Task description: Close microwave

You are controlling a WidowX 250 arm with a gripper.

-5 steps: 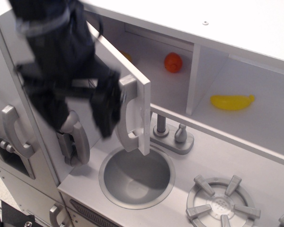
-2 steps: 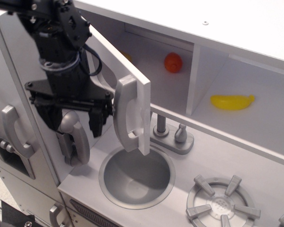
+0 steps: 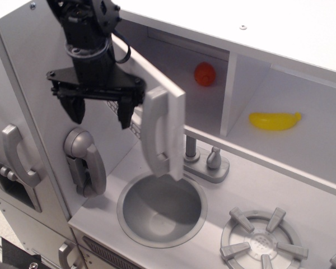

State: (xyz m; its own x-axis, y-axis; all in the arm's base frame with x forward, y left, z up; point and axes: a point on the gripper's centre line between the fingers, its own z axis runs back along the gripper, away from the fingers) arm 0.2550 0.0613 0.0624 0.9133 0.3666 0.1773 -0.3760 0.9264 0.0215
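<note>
since the earlier frame your gripper (image 3: pixel 98 115) has lowered, fingers apart, holding nothing. microwave (image 3: pixel 173 84) door (image 3: pixel 167 131) has swung slightly shutward, still ajar. light, stiff panel; push its outer face beside the handle (image 3: pixel 155 134).

The microwave (image 3: pixel 207 84) is a white box compartment, and its door (image 3: pixel 157 98) stands swung out over the counter, partly ajar. The door's long silver handle (image 3: pixel 157 134) hangs above the sink (image 3: pixel 162 210). The black gripper (image 3: pixel 98 112) hovers just left of the door, fingers spread wide and pointing down, holding nothing; one fingertip (image 3: pixel 125 119) seems to sit close to the door face, though contact is hard to judge. Inside the compartment lies an orange (image 3: pixel 205 74). In the next shelf lies a banana (image 3: pixel 274 120). A faucet (image 3: pixel 204 159) stands behind the sink, a burner (image 3: pixel 263 241) to its right, and a toy phone (image 3: pixel 84 162) on the left panel.
</note>
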